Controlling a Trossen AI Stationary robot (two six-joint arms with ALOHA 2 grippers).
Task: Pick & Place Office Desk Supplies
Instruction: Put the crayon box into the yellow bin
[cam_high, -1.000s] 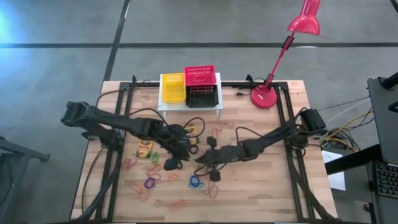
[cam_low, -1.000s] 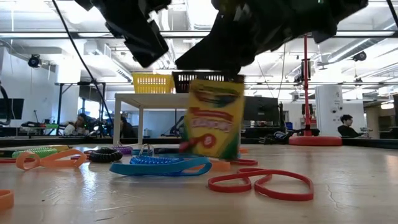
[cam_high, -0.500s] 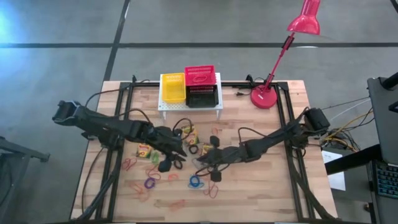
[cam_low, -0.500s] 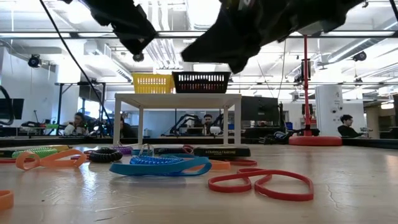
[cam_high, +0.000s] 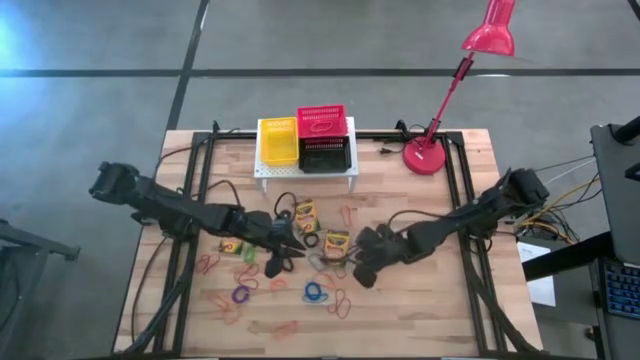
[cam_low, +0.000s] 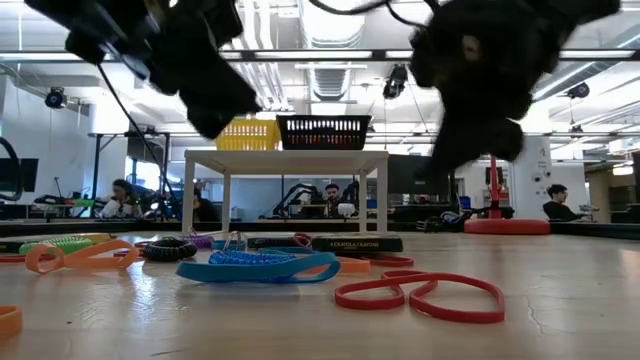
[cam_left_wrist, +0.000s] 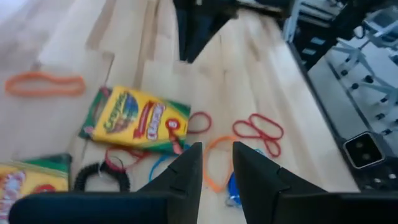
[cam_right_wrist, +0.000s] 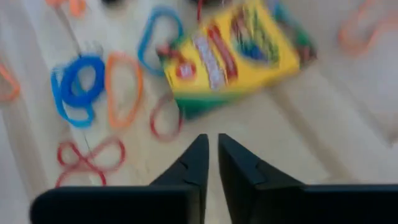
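Three yellow-and-green crayon boxes lie flat on the table: one at mid-table, one farther back, one to the left. Coloured elastic loops are scattered around them. Yellow, red and black mesh baskets sit on the white stand. My left gripper hovers just left of the mid-table box, open by a narrow gap. My right gripper hovers just right of that box, shut, holding nothing.
The white perforated stand stands at the far middle of the table, and the red desk lamp's base sits at the far right. Loops litter the near-left half. Bare wood shows at the near right.
The crayon box that stood upright under my right gripper has fallen flat onto the table at mid-table. My right gripper has drawn back toward the table's right edge, clear of the box. My left gripper has sunk slightly.
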